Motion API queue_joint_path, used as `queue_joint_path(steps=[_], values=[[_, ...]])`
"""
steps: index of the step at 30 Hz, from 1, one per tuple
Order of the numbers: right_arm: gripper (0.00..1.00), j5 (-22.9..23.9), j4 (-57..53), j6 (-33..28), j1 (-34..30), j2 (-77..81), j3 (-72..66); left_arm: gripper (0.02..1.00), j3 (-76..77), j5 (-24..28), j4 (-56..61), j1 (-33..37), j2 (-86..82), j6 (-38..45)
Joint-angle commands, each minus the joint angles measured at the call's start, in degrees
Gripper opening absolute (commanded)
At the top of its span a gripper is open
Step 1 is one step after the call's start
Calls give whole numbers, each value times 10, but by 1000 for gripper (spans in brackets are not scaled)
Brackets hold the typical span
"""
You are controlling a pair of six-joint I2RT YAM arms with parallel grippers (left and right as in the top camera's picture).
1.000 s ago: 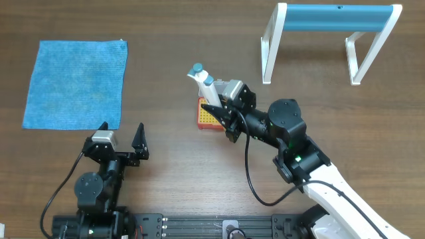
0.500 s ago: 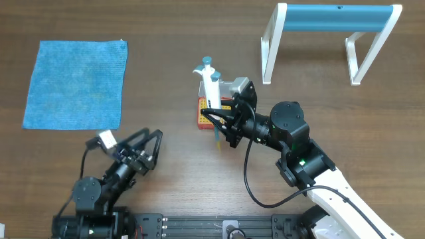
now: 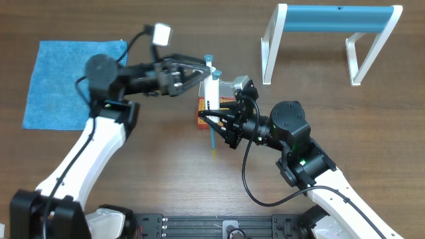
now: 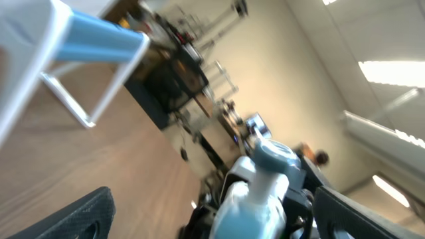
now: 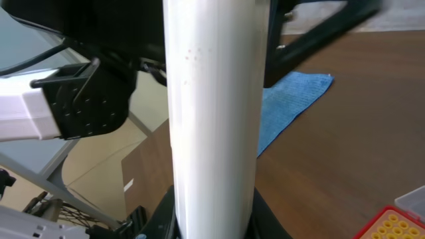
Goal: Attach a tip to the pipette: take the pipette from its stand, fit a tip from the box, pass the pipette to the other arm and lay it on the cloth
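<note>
While right end effector [image 3: 220, 119] grips pipette [image 3: 212, 89], tip [image 3: 214, 142] faces arm bases

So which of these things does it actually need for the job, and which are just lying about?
Part of the job: pipette, held by the right gripper; tip on its end; tip box; cloth; stand; left gripper, open around the pipette's top.
Just there: table; room clutter behind.

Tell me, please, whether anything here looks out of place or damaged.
Nothing stands out: the pipette is gripped in the right end effector with its tip fitted, and the cloth lies flat.
</note>
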Motion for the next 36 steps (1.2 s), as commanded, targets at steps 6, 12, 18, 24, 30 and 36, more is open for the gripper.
queue_joint_path(steps=[6,12,18,24,30,36], values=[[84,-14,14,13,-26,-5,9,952,30,134,14,-25,28,12],[82,-59,50,24,-26,-5,9,910,30,133,14,-25,28,46],[82,-96,50,28,-26,-5,9,27,30,110,14,-27,28,61],[774,-119,50,37,-26,-5,9,27,30,72,-1,-46,29,104],[787,-223,-124,36,-160,-5,9,27,30,-115,-523,33,32,381],[796,83,-395,-32,-271,-5,9,25,151,-445,-889,82,32,503]])
